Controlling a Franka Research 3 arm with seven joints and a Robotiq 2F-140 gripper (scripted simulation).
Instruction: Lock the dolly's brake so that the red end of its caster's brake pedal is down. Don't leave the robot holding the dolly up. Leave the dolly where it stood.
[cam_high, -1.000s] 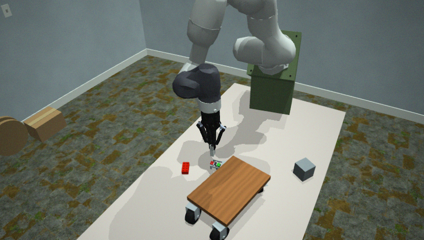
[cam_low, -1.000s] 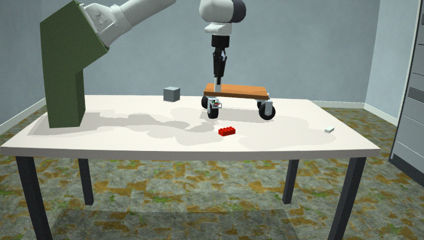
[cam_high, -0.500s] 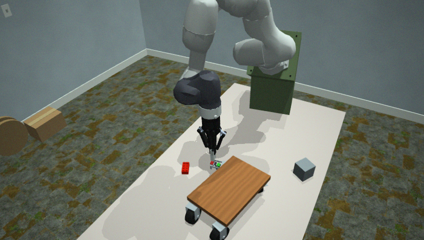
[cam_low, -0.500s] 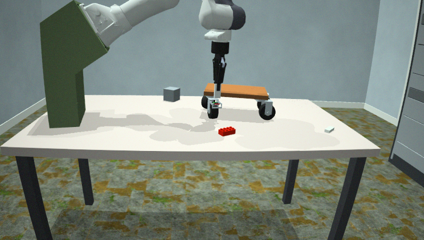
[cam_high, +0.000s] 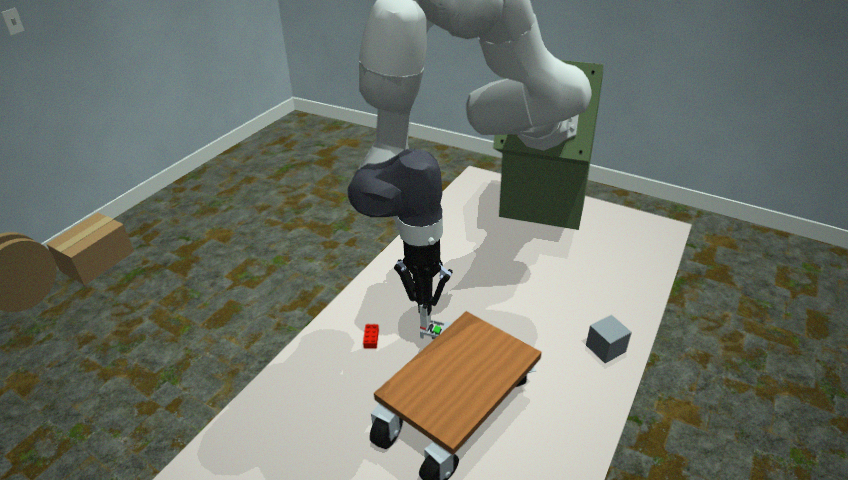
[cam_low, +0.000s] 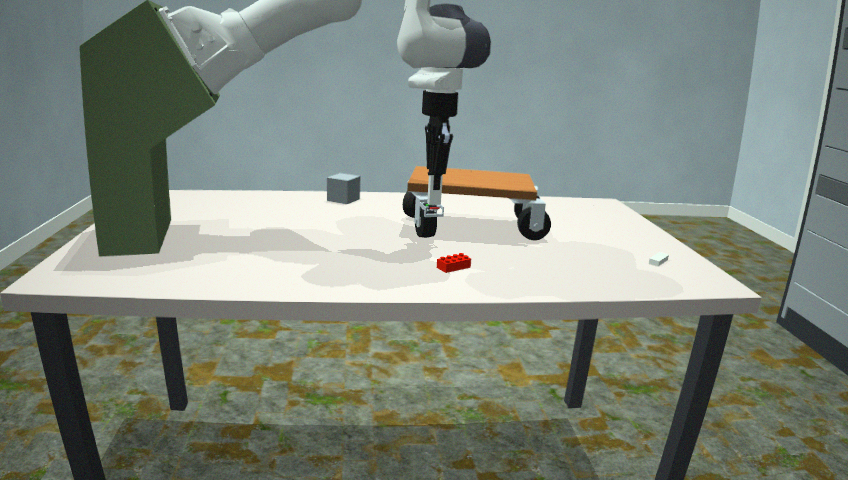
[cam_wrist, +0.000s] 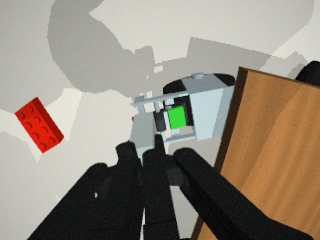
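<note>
The dolly has a wooden deck (cam_high: 458, 380) (cam_low: 476, 183) (cam_wrist: 280, 160) and stands with its black wheels on the white table (cam_high: 624, 267) (cam_low: 238, 285). Its brake pedal sits on the grey caster (cam_wrist: 210, 107) at the deck's corner nearest the arm. The pedal's green end (cam_high: 437, 328) (cam_wrist: 178, 118) faces up. The red end is mostly hidden under my fingertips, and only a sliver shows. My gripper (cam_high: 423, 324) (cam_low: 436, 193) (cam_wrist: 146, 127) is shut, points straight down and has its tips at the pedal's red side. It holds nothing.
A red toy brick (cam_high: 371, 336) (cam_low: 453, 262) (cam_wrist: 39, 124) lies near the caster. A grey cube (cam_high: 607, 337) (cam_low: 343, 187) stands across the table. A small white block (cam_low: 658, 258) lies near one edge. The arm's green pedestal (cam_high: 544, 172) (cam_low: 130, 130) stands at the table's end.
</note>
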